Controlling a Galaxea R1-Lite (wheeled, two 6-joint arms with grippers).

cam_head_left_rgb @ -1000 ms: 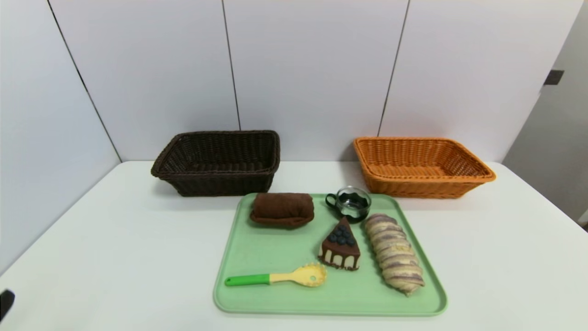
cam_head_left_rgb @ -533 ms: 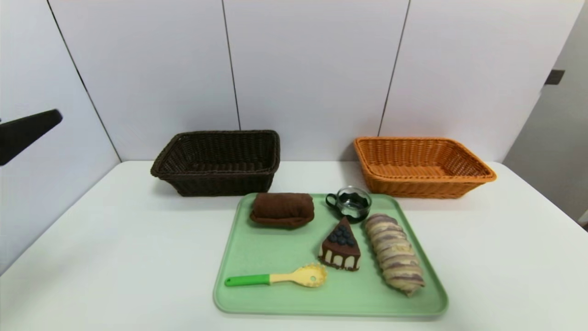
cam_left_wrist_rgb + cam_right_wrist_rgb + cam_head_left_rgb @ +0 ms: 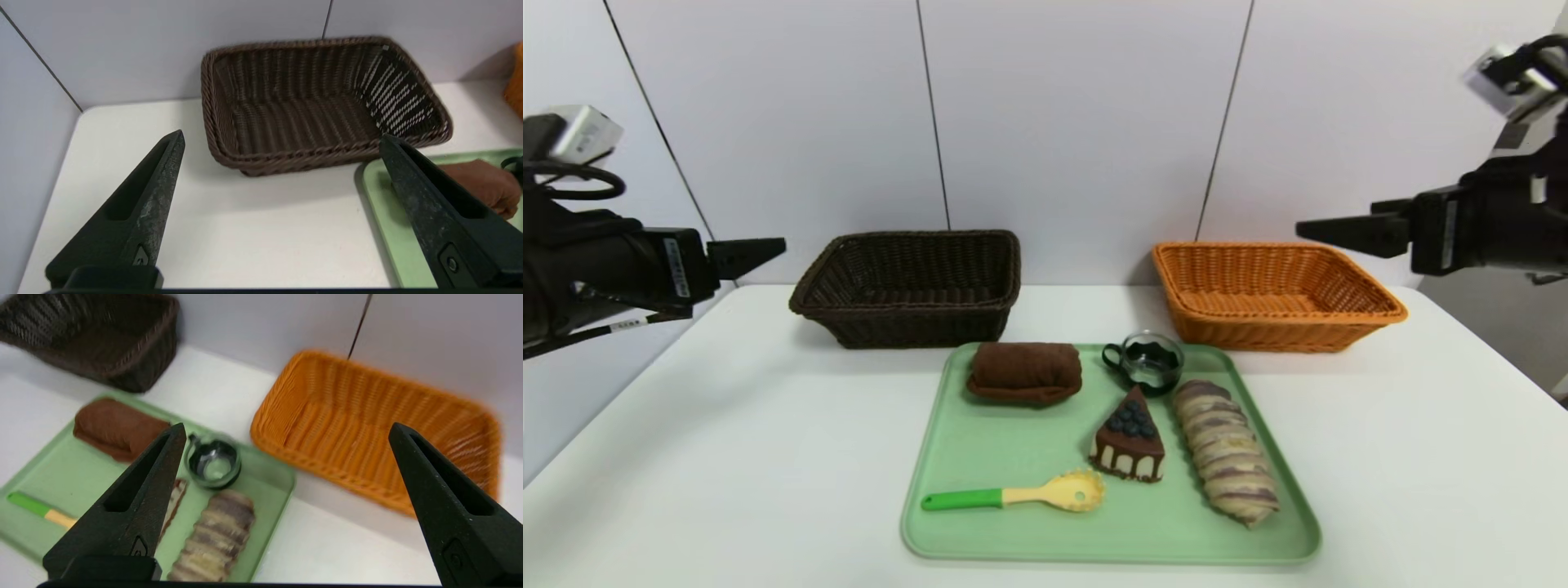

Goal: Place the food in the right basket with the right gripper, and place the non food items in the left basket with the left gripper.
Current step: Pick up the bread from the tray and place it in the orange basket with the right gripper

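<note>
two black grippers hang over the white table with their jaws spread wide and holding nothing, the left gripper at the table's left edge, level with the dark brown wicker basket, the right gripper at the right edge above the orange wicker basket; each seems posted on the side of the basket it is meant to fill. both baskets sit along the table's back edge and hold nothing. everything to be sorted lies on the pale green plastic tray at the table's front centre. the food keeps to the tray's right side: a chocolate cake slice topped with blueberries and, just beside it along the right edge, a long purple-striped twisted bread loaf. the non-food is spread elsewhere: a rolled brown towel at the tray's back left, a small glass cup with a black handle at the back edge near the orange basket, and a yellow slotted spoon with a green handle near the front edge. sorting looks not yet begun, with every item lying untouched.
</note>
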